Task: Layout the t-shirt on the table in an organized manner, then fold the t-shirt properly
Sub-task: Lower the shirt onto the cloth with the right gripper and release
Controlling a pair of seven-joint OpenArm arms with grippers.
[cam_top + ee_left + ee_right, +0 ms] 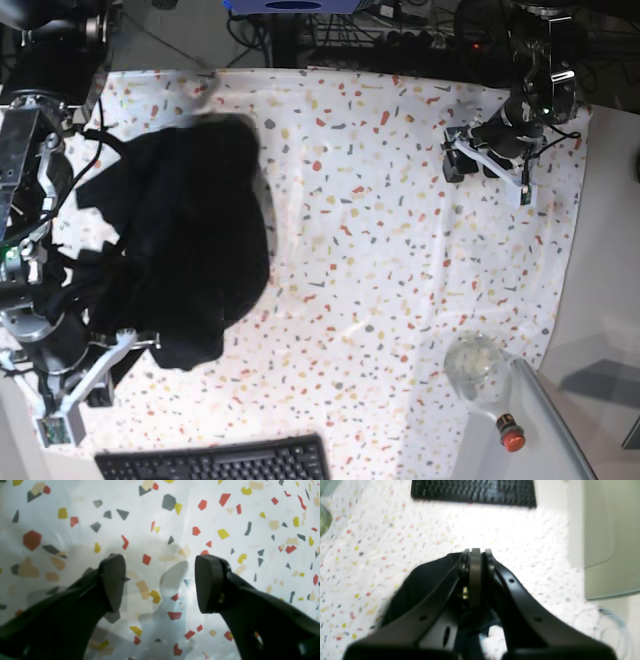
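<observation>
The black t-shirt lies bunched in a rumpled heap on the left part of the table, which has a white speckled cloth. My right gripper sits at the heap's lower edge. In the right wrist view this gripper has its pads pressed together, with t-shirt fabric under and between its fingers. My left gripper is far from the shirt at the table's far right. It hangs open over bare speckled cloth in the left wrist view, with nothing between its fingers.
A black keyboard lies at the table's front edge, also in the right wrist view. A clear glass bottle with a red cap lies at the front right, by a glass-topped surface. Cables run along the back edge.
</observation>
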